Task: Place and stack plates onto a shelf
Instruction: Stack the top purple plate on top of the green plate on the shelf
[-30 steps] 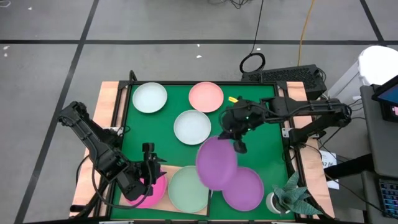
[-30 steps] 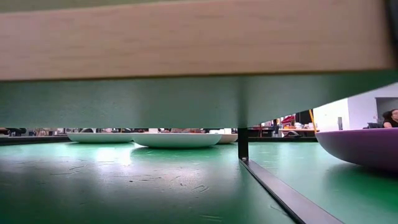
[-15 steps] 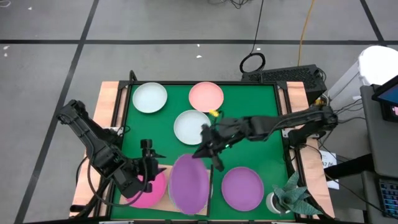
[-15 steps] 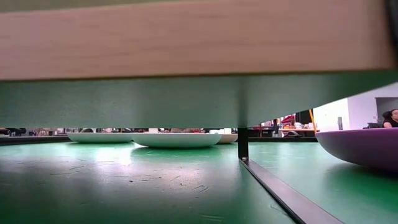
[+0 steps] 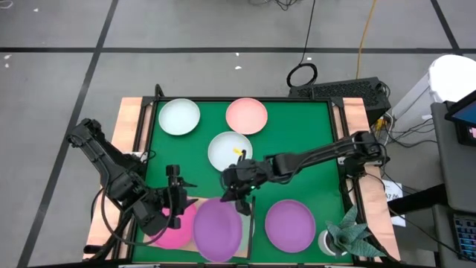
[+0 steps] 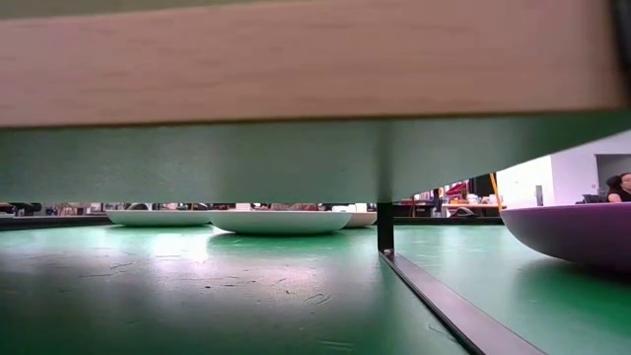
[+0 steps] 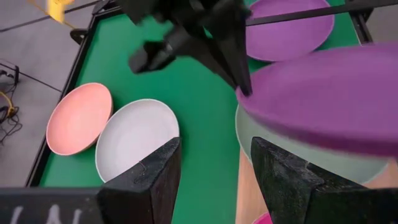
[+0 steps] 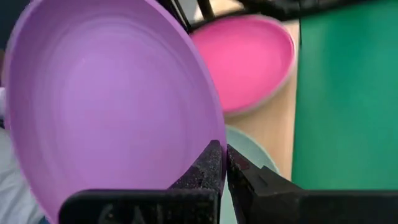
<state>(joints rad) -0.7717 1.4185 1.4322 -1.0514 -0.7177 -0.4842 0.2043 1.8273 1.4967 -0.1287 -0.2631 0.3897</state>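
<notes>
- My right gripper is pinching the rim of a purple plate, holding it tilted over the pale green plate on the shelf.
- My left gripper is waiting released beside the magenta plate.
- I'm worrying that releasing at this tilt lets the plate slide off-centre.

One sign to read

I look at every view and I find no letters, numbers, brand names or signs that I can read, on the plates, the arms or anything near the table, except "A7 06" on a white paper sign just right of it.
</notes>
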